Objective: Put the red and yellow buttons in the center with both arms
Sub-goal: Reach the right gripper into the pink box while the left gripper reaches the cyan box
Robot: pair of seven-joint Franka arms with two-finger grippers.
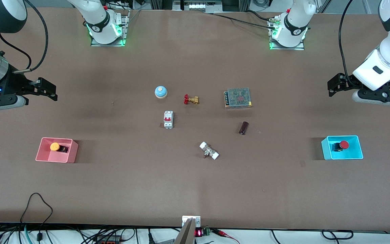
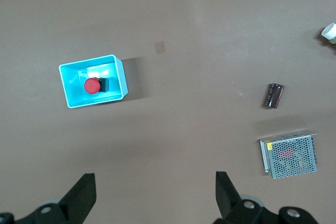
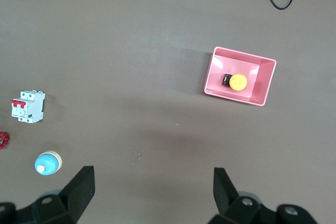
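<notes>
The orange-yellow button [image 1: 55, 146] lies in a pink bin [image 1: 42, 153] toward the right arm's end of the table; it also shows in the right wrist view [image 3: 238, 82]. The red button [image 1: 344, 145] lies in a blue bin [image 1: 327, 149] toward the left arm's end; it also shows in the left wrist view [image 2: 92, 85]. My right gripper [image 1: 50, 90] hangs open and empty in the air over bare table beside the pink bin. My left gripper [image 1: 333, 86] hangs open and empty over bare table beside the blue bin. The brown table centre [image 1: 195, 127] is bare between the scattered parts.
Around the centre lie a blue dome bell [image 1: 160, 92], a brass valve with a red handle [image 1: 191, 99], a white circuit breaker [image 1: 168, 120], a mesh-covered power supply [image 1: 238, 98], a dark cylinder [image 1: 243, 128] and a white-ended fitting [image 1: 209, 150]. A black cable [image 1: 36, 203] loops onto the near edge.
</notes>
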